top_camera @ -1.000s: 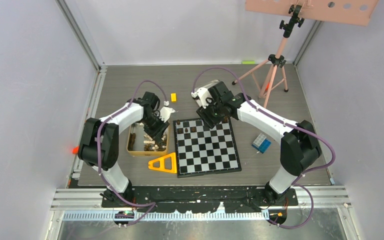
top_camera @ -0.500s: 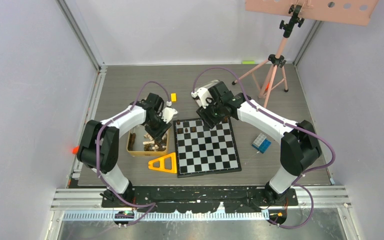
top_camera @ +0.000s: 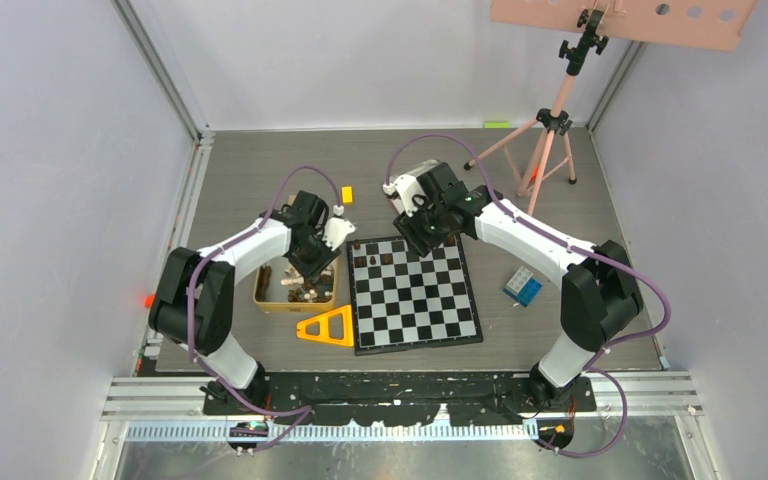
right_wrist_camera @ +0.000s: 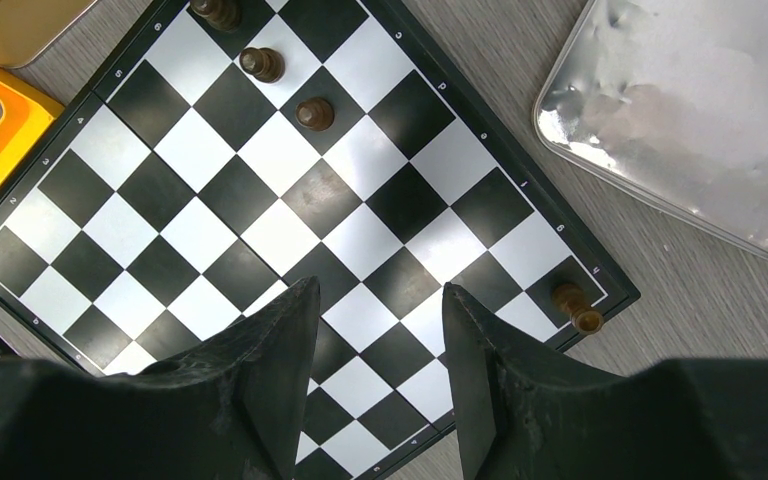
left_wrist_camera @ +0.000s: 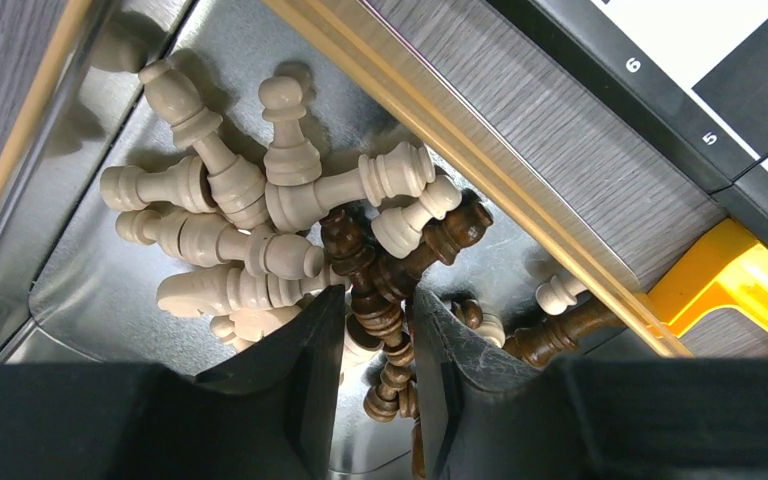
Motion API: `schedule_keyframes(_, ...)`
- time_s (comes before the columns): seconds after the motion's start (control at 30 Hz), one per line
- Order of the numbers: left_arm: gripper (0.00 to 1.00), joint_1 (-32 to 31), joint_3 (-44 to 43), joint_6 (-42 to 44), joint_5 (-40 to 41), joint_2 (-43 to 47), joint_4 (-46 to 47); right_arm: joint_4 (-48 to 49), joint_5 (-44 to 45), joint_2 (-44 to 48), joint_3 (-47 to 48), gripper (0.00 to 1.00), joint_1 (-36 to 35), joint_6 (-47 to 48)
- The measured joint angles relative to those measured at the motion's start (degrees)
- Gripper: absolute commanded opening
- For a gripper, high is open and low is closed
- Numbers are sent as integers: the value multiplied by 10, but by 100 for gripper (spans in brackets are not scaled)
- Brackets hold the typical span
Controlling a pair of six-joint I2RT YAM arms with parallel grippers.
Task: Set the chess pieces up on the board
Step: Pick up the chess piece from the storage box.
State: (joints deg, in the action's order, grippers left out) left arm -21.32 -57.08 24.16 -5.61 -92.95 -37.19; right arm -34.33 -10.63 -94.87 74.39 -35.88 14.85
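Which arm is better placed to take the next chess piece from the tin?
Left. The left gripper is down in the gold tin, fingers either side of a dark brown piece. The right gripper hangs open over the board.

The left arm (top_camera: 245, 243) bends forward and inward, the left gripper (left_wrist_camera: 377, 298) pointing down and held low, jaws a narrow gap apart, a grip impossible to confirm; the right arm (top_camera: 532, 240) reaches forward and inward, the right gripper (right_wrist_camera: 380, 290) pointing down, jaws parted and empty.

Bright, even light; soft shadows.
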Motion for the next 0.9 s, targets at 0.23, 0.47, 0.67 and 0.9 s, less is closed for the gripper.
schedule_keyframes(0.23, 29, 1, 5, 22, 4, 0, -10, 0, 0, 0, 0, 54, 0, 0)
schedule_keyframes(0.47, 21, 1, 16, 31, 2, -5, -9, 0, 0, 0, 0, 54, 0, 0)
schedule_keyframes(0.67, 13, 15, 16, 27, -15, -1, -11, 0, 0, 0, 0, 54, 0, 0)
schedule_keyframes(0.9, 9, 79, 2, 20, -78, 23, -43, -6, -16, 0, 6, 54, 0, -2)
